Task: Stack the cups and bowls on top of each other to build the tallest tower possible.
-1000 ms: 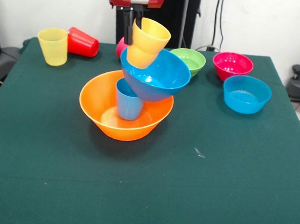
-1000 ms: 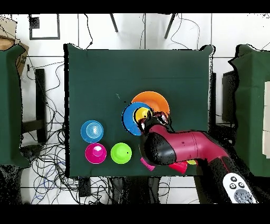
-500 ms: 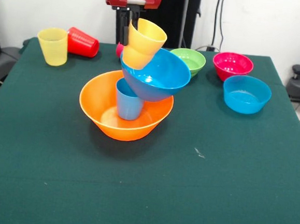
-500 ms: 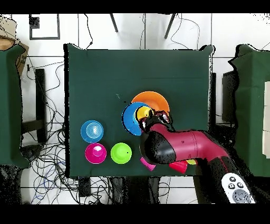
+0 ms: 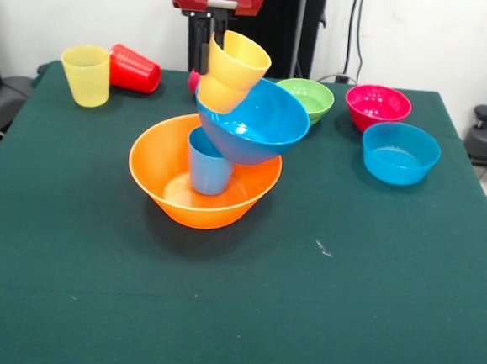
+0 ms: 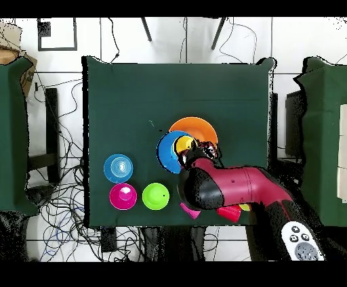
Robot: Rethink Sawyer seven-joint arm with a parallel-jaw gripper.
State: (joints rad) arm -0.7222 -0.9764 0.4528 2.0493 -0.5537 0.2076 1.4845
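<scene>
Atop the tower: yellow cup (image 5: 232,70), tilted, sitting in the large blue bowl (image 5: 255,122) (itself tilted on the light blue cup (image 5: 208,164)).
Gripper (image 5: 209,49): fingers clamped on the cup's rim; one finger hidden inside.
Pink cup (image 5: 194,80): mostly hidden behind the tower.

Surface (image 5: 317,323): dark green cloth cover, small white scuff right of centre. Back wall (image 5: 89,5): plain white. Black cables (image 5: 353,30) hang down wall behind surface. Black equipment partly visible at both side edges of front view.

Overhead: floor (image 6: 122,40) pale tiled, dark grid lines. Loose black cables (image 6: 64,135) spread across floor, densest left of and below surface. Second green-covered table (image 6: 13,135) at left edge, third (image 6: 325,135) at right edge. Square dark-framed object (image 6: 57,34) on floor, upper left. Lighting even, soft shadows.
</scene>
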